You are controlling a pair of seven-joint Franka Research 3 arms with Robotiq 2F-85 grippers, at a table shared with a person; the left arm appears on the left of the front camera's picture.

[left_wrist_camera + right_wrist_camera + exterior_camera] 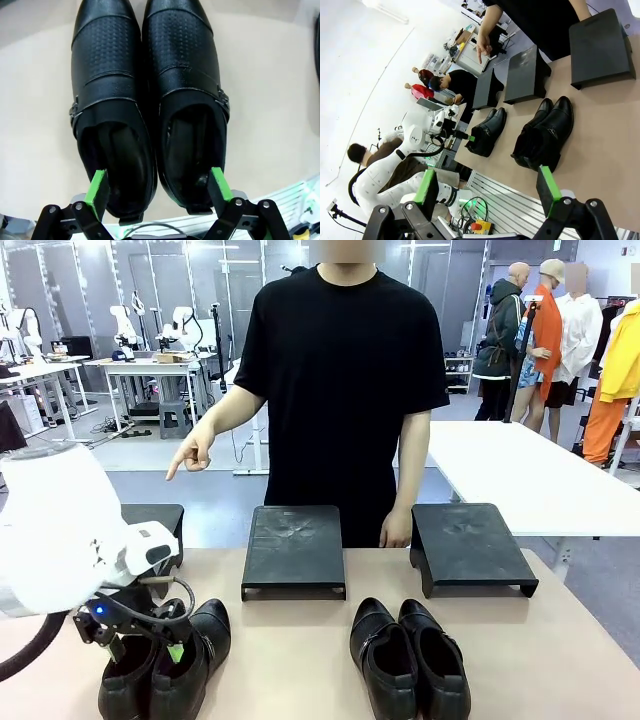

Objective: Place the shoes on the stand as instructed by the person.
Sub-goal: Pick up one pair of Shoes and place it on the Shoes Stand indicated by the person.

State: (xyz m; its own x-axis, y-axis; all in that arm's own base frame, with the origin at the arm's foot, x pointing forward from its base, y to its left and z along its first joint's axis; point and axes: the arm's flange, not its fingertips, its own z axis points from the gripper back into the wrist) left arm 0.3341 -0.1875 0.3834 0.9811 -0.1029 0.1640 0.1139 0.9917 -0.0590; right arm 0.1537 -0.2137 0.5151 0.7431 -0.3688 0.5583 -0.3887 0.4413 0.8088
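Two pairs of shoes [386, 664] point toes toward the person [340, 370]; left pincer [158, 175] and right pincer [486, 173] gape.

Bright even light; soft glare on shoes [180, 75]

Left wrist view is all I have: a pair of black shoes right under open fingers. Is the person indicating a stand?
Observer: Yes. The person's hand points a finger down toward the robot's left side, where the left stand sits partly behind the left arm.
Operator: Any other shoes on the table?
Observer: A second pair stands on the table, toes toward the person, in front of the gap between the middle stand and the right stand.
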